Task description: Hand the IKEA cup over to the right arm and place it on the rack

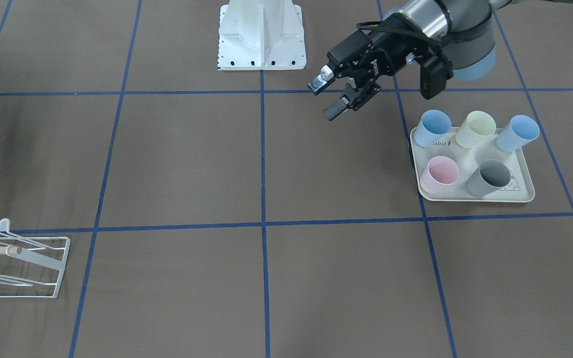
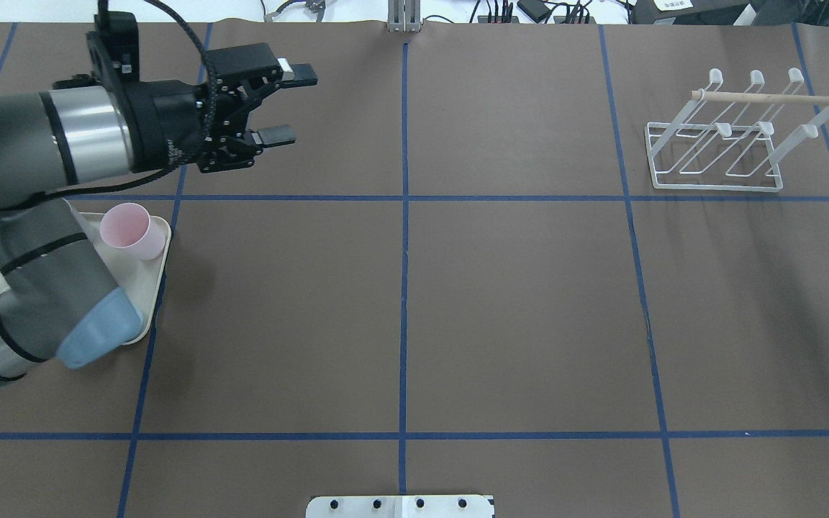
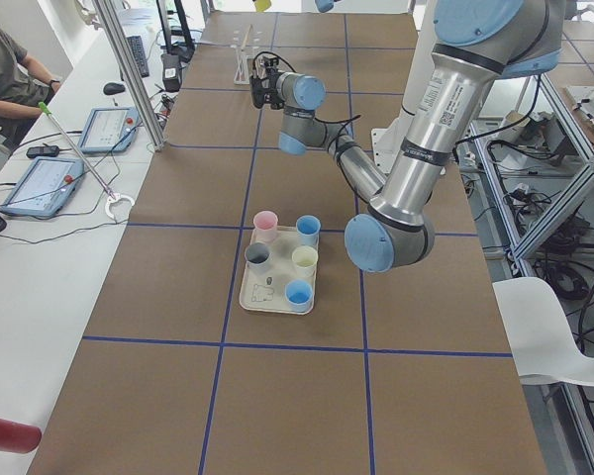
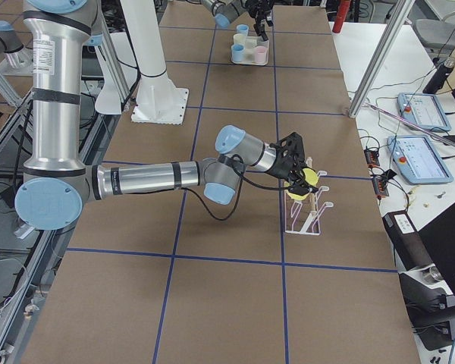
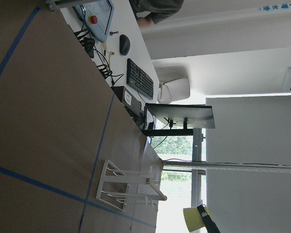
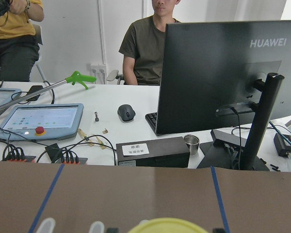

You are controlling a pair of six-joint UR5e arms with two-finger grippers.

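The near part of the counter (image 2: 515, 302) is wrapped in brown paper, with blue tape lines (image 2: 404, 288) making a big grid. At the opposite end from the rack (image 2: 717, 144), well apart from it, a cream tray (image 1: 525, 194) carries a pink cup (image 1: 440, 174), grey cup (image 1: 490, 177), pale yellow cup (image 1: 475, 128), blue cup (image 1: 433, 127) and second blue cup (image 1: 518, 133), all open end up.

The left hand (image 2: 293, 103) hangs over bare paper, also far from the rack, spread wide with nothing in it. The right hand (image 4: 302, 171) is just above the rack, closed on the bright yellow IKEA cup (image 4: 311, 179), right by the rack's wooden rod (image 2: 767, 97). Can't tell if the cup touches the rack.

Beyond the rack there's a white desk (image 6: 87, 102) with a pendant (image 6: 39, 119), mouse (image 6: 126, 112), keyboard (image 6: 153, 119) and monitor (image 6: 218, 73). Two people sit behind it.

For writing, the monitor's back says HUAWEI. The tray has a word partly hidden by a cup, ending in "bit".
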